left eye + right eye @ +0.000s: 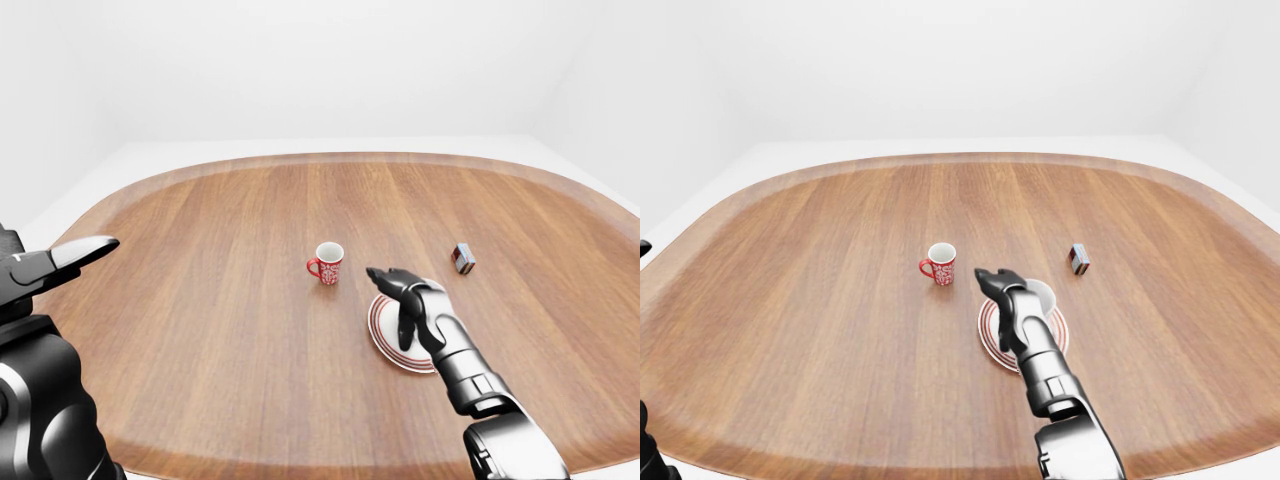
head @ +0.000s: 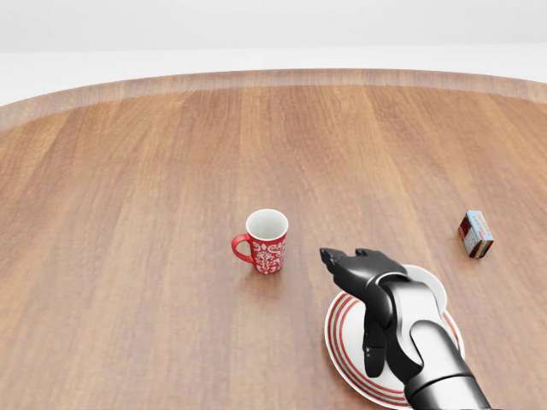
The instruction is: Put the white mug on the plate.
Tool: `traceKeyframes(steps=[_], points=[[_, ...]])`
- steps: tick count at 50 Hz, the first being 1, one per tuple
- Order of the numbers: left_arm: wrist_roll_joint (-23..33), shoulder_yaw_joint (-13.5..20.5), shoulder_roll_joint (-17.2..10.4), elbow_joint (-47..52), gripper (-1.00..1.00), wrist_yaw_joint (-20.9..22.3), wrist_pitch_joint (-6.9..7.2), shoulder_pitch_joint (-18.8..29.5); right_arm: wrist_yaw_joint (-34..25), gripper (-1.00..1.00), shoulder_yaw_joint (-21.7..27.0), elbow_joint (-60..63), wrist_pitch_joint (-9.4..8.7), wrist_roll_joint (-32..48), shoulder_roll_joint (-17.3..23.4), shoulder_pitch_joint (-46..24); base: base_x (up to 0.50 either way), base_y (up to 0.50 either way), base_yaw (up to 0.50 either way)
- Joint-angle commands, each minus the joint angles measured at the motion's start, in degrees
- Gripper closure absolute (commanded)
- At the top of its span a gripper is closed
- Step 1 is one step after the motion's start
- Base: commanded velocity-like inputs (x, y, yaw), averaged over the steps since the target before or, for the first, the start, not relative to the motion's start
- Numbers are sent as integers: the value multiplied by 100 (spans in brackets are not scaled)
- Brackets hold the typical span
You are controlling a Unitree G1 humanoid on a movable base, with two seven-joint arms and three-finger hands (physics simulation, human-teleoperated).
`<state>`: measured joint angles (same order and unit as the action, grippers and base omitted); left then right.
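Note:
The mug (image 2: 267,241) is red with a white pattern, a white inside and its handle to the left. It stands upright on the wooden table (image 2: 128,213), up and to the left of the plate. The white plate (image 2: 345,342) has red rings near its rim. My right hand (image 2: 355,295) is open and empty. It hovers over the plate's left part, with its fingertips (image 2: 332,255) pointing towards the mug and a gap between them. My left hand (image 1: 85,250) is open and empty at the left edge of the left-eye view, far from the mug.
A small red, white and blue box (image 2: 476,234) lies on the table to the right of the plate. The table's rounded far edge (image 1: 330,157) runs across the top, with pale floor and white walls beyond.

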<state>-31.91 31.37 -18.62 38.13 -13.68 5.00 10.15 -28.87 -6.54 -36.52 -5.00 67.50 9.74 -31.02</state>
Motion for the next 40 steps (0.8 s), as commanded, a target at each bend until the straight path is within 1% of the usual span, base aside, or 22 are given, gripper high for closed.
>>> traceKeyframes(steps=[1,3,7,8,12,16,18,21,22,25,26,29,31,32,34,37,39,40], points=[[31,-87,25,-349,-100,-61,0,68,-1113,-100,-124,2683,0,2150,-375,1141,0,0,0],[31,-87,24,-357,-100,-62,0,73,-1113,-100,-90,3007,0,2414,-479,1264,0,0,0],[28,-83,23,-358,-100,-55,0,72,-1113,-100,-225,3712,0,2871,-784,1511,0,0,0],[24,-81,23,-363,-100,-57,0,72,-1113,-100,-358,3993,0,2994,-903,1634,0,0,0],[18,-79,20,-347,-100,-65,0,67,-1113,-100,-602,4590,0,3324,-1202,1942,0,0,0],[9,-73,23,-330,-100,-65,0,56,-1113,-100,-1000,5363,0,3615,-1491,2231,0,0,0],[10,-76,26,-330,-100,-67,0,54,-1113,-100,-1305,5789,0,3801,-1630,2432,0,0,0],[-1,-68,25,-304,-100,-73,0,51,-1113,-100,-1604,6158,0,3977,-1759,2637,0,0,0],[1,-70,29,-298,-100,-69,0,45,-1113,-100,-1872,6441,0,4084,-1842,2773,0,0,0],[-3,-65,31,-295,-100,-67,0,44,-1113,-100,-2190,6787,0,4236,-1935,2904,0,0,0],[8,-71,33,-302,-100,-62,0,41,-1113,-100,-2421,7031,0,4359,-1988,2971,0,0,0],[8,-69,35,-301,-100,-60,0,41,-1113,-100,-2793,7403,0,4538,-2041,3011,0,0,0],[6,-68,35,-298,-100,-61,0,41,-1113,-100,-3063,7618,0,4550,-1879,2948,0,0,0],[7,-71,38,-290,-100,-60,0,37,-1113,-100,-3291,7818,0,4550,-1749,2889,0,0,0],[8,-71,39,-281,-100,-62,0,36,-1113,-100,-3531,8080,0,4550,-1599,2763,0,0,0],[-3,-64,37,-259,-100,-73,0,38,-1113,-100,-3673,8422,0,4550,-1669,2773,0,0,0],[0,-64,40,-249,-100,-69,0,34,-1113,-100,-3656,8734,4,4550,-1907,2947,0,0,0],[-3,-60,39,-252,-100,-70,0,36,-1113,-100,-3641,8832,217,4550,-2020,3039,0,0,0]])
